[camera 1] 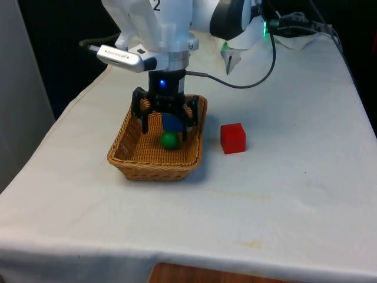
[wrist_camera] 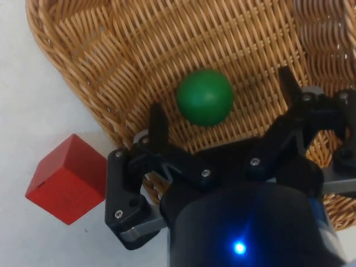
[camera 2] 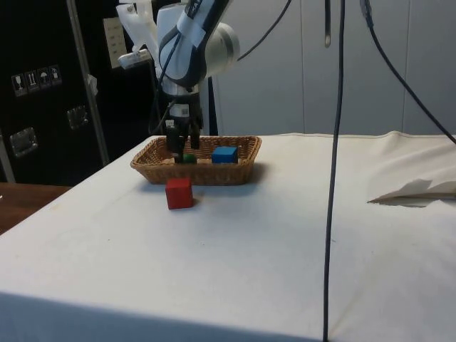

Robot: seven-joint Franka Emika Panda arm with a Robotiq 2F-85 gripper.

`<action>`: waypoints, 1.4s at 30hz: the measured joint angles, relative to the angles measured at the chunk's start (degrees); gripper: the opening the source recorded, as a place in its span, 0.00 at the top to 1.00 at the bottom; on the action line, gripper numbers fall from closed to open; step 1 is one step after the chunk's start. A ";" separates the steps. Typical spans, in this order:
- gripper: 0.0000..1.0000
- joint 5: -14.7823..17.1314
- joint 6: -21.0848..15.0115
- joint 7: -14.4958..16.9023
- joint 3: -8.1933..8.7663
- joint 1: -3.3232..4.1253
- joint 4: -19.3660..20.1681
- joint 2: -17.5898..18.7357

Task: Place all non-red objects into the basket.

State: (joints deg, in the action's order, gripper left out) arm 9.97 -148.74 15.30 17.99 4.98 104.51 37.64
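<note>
Wicker basket (camera 1: 154,164) is sitting closest in the front view, with the green ball (camera 1: 169,140) and blue cube (camera 1: 172,122) lying inside; the gripper (camera 1: 165,127) is hanging over them, fingers spread, gripping nothing. Just off the front view's right of the basket, the red cube (camera 1: 233,138) is resting on the white cloth (camera 1: 265,206).

Side view: red cube (camera 2: 179,193) is standing just before the basket (camera 2: 206,171), blue cube (camera 2: 224,154) inside, gripper (camera 2: 184,146) lowered into it.

Wrist view: green ball (wrist_camera: 205,97) is lying on the weave between the open fingers (wrist_camera: 158,123), red cube (wrist_camera: 68,178) outside the rim.
</note>
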 measured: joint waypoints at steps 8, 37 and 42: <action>0.00 0.00 2.41 0.34 0.06 0.11 0.86 -3.09; 0.00 0.00 6.82 2.58 -0.86 0.86 4.13 -10.49; 0.00 0.00 6.99 2.86 -0.97 1.15 4.70 -11.34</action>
State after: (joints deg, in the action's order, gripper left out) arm 9.97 -141.75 18.16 17.02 6.13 109.21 26.30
